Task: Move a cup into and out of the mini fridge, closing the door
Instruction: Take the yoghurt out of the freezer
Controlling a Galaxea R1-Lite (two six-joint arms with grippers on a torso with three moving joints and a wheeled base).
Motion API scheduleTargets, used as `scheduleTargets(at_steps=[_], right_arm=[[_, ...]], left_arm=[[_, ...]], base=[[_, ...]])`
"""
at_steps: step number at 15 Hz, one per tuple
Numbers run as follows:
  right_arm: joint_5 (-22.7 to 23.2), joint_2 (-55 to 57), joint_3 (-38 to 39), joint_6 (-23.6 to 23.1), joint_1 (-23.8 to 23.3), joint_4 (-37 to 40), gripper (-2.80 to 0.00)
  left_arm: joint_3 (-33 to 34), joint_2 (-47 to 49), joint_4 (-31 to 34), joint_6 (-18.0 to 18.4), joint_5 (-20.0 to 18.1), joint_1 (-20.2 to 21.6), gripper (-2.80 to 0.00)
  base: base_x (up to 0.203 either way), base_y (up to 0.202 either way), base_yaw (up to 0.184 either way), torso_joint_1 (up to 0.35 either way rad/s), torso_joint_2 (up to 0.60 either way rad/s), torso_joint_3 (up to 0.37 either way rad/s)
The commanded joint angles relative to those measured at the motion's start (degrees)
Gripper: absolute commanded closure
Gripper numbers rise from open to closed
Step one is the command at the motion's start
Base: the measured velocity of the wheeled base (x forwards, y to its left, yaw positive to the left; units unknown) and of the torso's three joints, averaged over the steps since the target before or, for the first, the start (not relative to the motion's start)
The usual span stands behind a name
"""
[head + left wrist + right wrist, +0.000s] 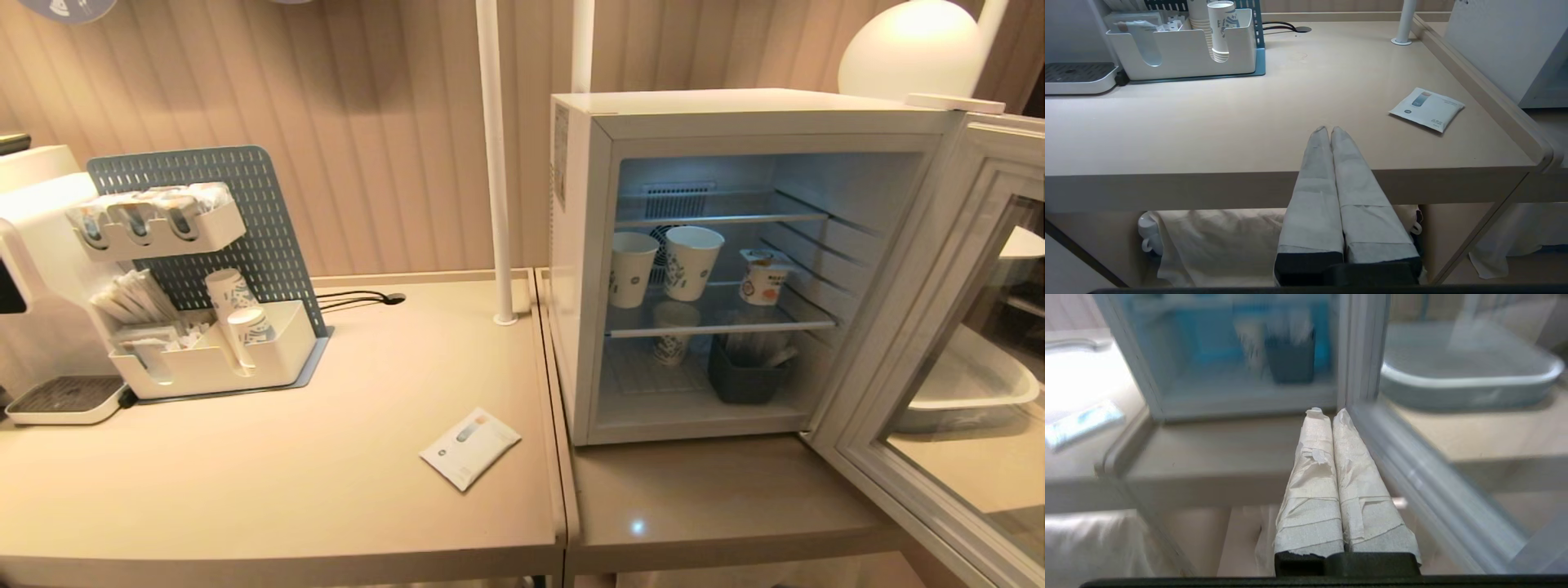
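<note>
The white mini fridge stands on the right-hand table, and its glass door is swung wide open to the right. On the middle glass shelf, at its right end, sits the small white cup with an orange picture and a flat lid. My left gripper is shut and empty, low in front of the left table's front edge. My right gripper is also shut and empty; it sits low before the fridge, close beside the open door's lower frame. Neither arm shows in the head view.
Two taller paper cups share the middle shelf. Below are another paper cup and a dark bin. A white sachet lies on the left table. A pegboard organiser, a coffee machine, a white pole and a white tray stand around.
</note>
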Motion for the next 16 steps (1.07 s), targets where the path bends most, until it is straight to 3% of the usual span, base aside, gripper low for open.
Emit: scheduleTargets(at_steps=[1,3,5,8,13,14,16], right_arm=[[-1.99,2.23,-8.36,-0.1,0.02,-0.21,0.0],[-4.29,10.18,-21.99,-0.17,0.06,2.22,0.0],[-5.49,21.25,-27.38,-0.51,0.13,2.37,0.0],[-5.72,36.01,-25.79,-0.71,0.3,-5.46,0.0],[1.24,61.51,-20.64,0.86,0.41,-18.31,0.0],[2.34,67.29,-20.1,1.31,0.4,-21.93,-2.8],[3.51,78.5,-19.46,1.87,0.39,-30.57,-2.8]], left_arm=[[0.02,-0.02,0.01,-0.08,0.04,0.0,0.0],[0.02,-0.02,0.01,-0.08,-0.02,-0.01,0.0],[0.03,-0.02,0.0,-0.17,0.04,-0.01,0.0],[0.11,-0.02,-0.17,-0.27,-0.02,0.03,0.0],[0.11,-0.02,-0.17,-0.35,-0.04,-0.01,0.0],[0.11,-0.02,-0.17,-0.35,-0.04,0.05,0.0],[0.19,-0.02,-0.26,-0.44,0.04,-0.01,0.0]], base=[[0.0,0.0,0.0,0.0,0.0,0.0],[0.0,0.0,0.0,0.0,0.0,0.0],[0.0,0.0,0.0,0.0,0.0,0.0],[0.0,0.0,0.0,0.0,0.0,0.0],[0.0,0.0,0.0,0.0,0.0,0.0],[0.0,0.0,0.0,0.0,0.0,0.0],[0.0,0.0,0.0,0.0,0.0,0.0]])
